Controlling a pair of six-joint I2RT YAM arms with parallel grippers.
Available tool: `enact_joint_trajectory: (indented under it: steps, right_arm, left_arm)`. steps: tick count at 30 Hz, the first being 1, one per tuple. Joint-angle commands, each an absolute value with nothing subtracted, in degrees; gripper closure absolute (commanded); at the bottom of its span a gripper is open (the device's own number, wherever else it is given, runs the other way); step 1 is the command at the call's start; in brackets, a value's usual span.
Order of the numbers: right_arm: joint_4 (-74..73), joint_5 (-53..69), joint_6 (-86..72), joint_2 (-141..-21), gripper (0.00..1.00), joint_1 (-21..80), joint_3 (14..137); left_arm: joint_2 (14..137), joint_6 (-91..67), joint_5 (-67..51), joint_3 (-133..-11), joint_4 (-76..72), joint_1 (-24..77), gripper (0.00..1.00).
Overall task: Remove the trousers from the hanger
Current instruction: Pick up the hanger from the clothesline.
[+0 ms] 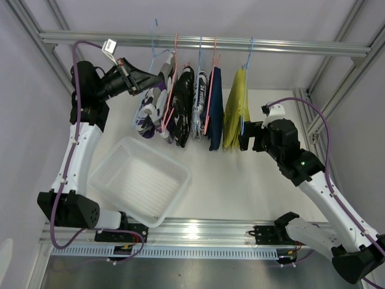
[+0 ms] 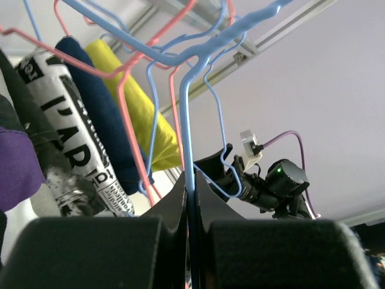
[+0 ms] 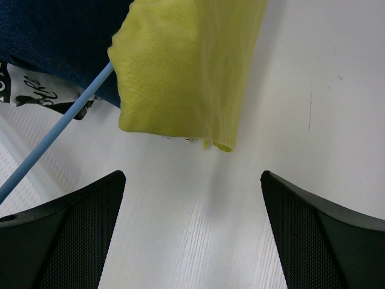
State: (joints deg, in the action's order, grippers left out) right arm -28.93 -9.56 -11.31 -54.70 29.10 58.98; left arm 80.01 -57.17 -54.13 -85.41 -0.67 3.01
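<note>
Left pincer (image 2: 191,195) is pinched on a blue hanger (image 2: 187,120) wire; right pincer (image 3: 192,180) gapes wide near the yellow trousers (image 3: 186,66). All five trousers (image 1: 192,108) hang at upper centre, none removed yet.

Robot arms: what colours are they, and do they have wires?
The left arm and right arm have white links and black joints. A purple cable runs along each. The left gripper and right gripper are black.
</note>
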Motion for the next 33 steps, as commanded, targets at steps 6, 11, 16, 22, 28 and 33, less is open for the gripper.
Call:
enact_joint_trajectory:
  steps: [6, 11, 16, 22, 28, 33]
  right_arm:
    - [-28.56, -9.05, -10.37, -54.67, 0.00, 29.53, 59.41]
    - [-28.48, -8.79, -10.37, -54.93, 0.00, 29.53, 59.50]
    - [-28.39, -8.88, -10.28, -55.20, 0.00, 29.53, 59.50]
    - [-28.30, -8.26, -10.20, -56.25, 0.00, 29.53, 59.33]
    - [-28.83, -8.09, -10.11, -57.57, 0.00, 29.79, 59.33]
    - [-28.13, -6.77, -10.02, -58.79, 0.00, 29.88, 59.15]
  left_arm:
    - [74.27, -48.34, -48.26, -93.34, -2.12, 3.16, 1.00]
    - [72.87, -46.58, -44.92, -96.32, 3.68, 3.16, 0.99]
    - [68.83, -42.98, -37.80, -96.42, 10.01, 3.43, 0.99]
    - [66.01, -40.00, -33.75, -99.13, 15.64, 3.43, 0.99]
    - [63.82, -39.29, -30.68, -101.78, 20.21, 3.51, 0.99]
    - [59.43, -37.71, -26.99, -100.90, 22.76, 3.60, 0.99]
